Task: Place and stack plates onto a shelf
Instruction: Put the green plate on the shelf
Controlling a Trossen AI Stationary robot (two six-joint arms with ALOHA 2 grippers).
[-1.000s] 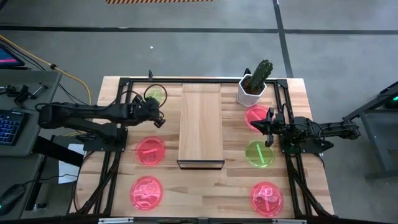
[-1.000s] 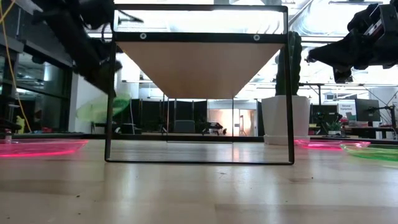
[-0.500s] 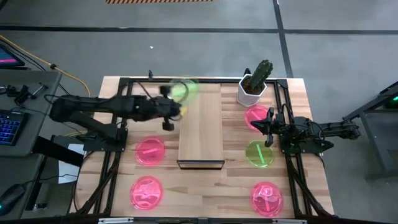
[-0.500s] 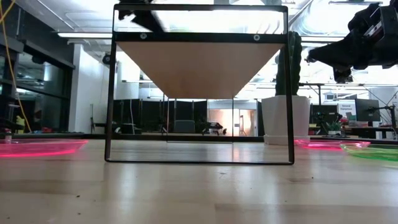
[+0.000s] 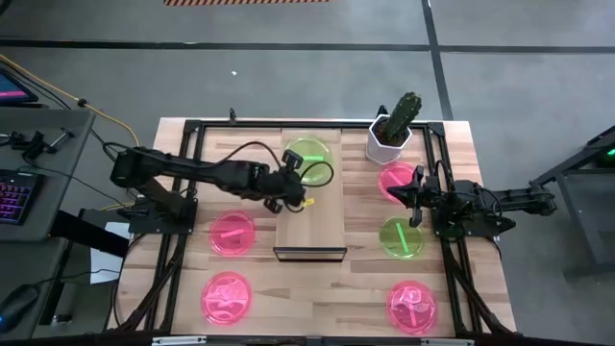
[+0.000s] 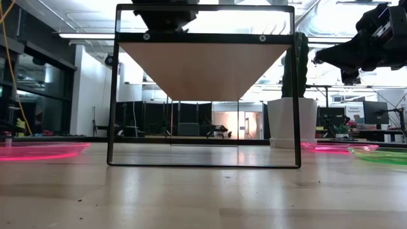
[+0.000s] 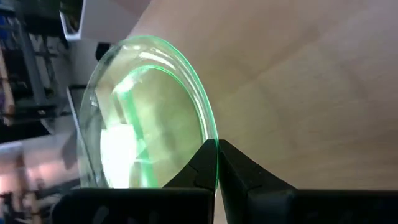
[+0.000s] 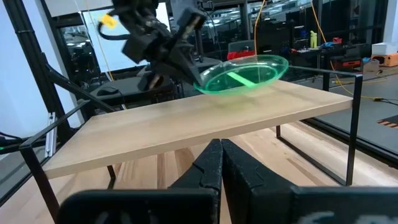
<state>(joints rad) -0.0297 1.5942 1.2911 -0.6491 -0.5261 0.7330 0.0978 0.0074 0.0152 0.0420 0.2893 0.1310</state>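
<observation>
While cactus pot (image 5: 390,140) flanks shelf (image 5: 311,207), left gripper (image 5: 300,173) holds green plate (image 5: 306,154).

Bright overhead room light, glare through the green plate (image 7: 146,118), blurred close-up.

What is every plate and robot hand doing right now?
Green plate: held above the shelf, tilted.
Left end effector: shut on the green plate's rim.
Right end effector: shut, empty, over the table's right side.
Other plates: flat on the table.
</observation>
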